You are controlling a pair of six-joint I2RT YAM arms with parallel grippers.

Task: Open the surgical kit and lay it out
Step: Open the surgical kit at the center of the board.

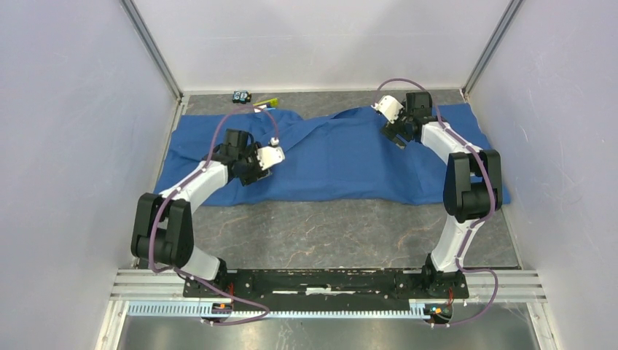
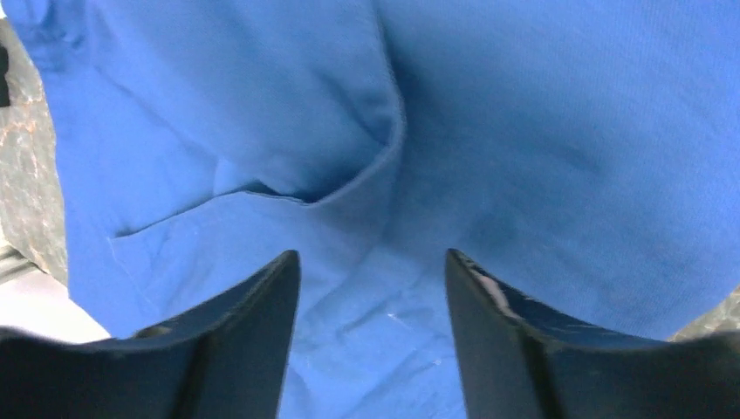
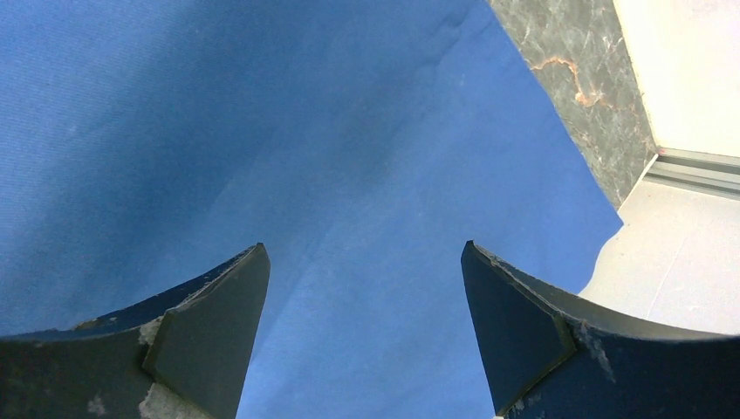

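While the blue cloth wrap lies rumpled across the far half of the grey tabletop, the left hand hangs over a fold in it, fingers apart and empty, and the right hand, fingers spread wide, holds nothing above its right end.

Cloth wrap was plain blue. Table was grey, marble-veined. My left gripper was black, right gripper scuffed black.
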